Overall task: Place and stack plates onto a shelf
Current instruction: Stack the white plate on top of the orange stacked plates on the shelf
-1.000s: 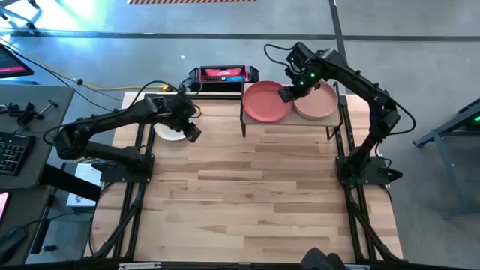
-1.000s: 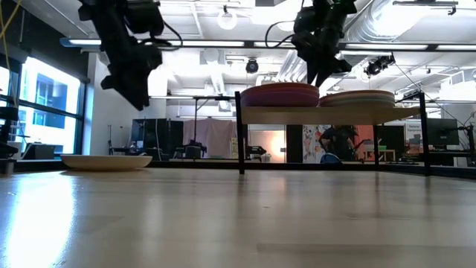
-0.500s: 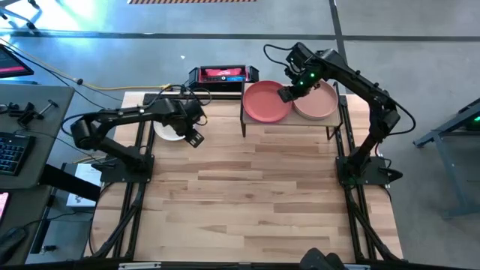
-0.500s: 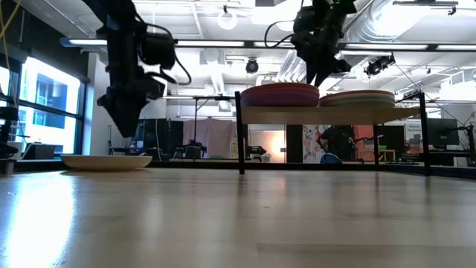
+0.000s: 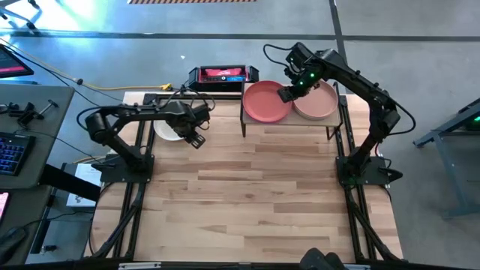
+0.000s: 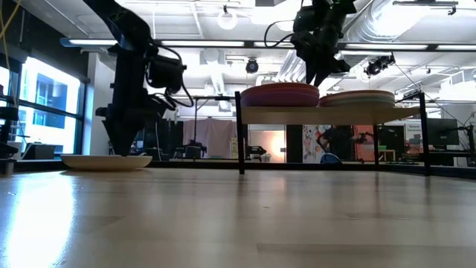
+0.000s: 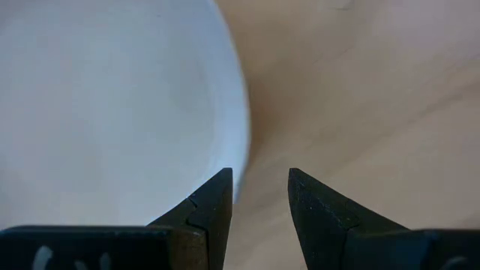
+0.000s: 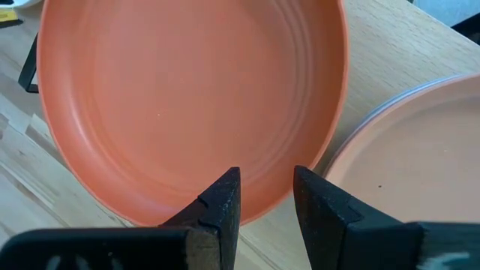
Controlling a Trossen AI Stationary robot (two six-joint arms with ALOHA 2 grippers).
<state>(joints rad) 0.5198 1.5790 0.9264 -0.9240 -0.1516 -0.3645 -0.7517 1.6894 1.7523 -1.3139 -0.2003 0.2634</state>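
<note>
Lowered since the earlier frame, the left gripper (image 5: 196, 137) now hangs at the cream plate's (image 5: 168, 131) edge at upper left of the high view, fingers narrowly parted with the rim in front of them. Coming in off-centre could push the matte plate away instead of gripping it. At upper right, the right gripper (image 5: 286, 94), narrowly open and empty, hovers over the shelf (image 5: 289, 121) between its two plate stacks

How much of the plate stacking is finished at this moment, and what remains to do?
Mostly done, it seems: the shelf carries two stacks, a rust plate topping one and a pink plate the other. The right gripper hovers open between them, holding nothing. In hand: the left gripper, open, sits low at the rim of the cream plate, the only plate seen on the table. Gripping and shelving it remains.
</note>
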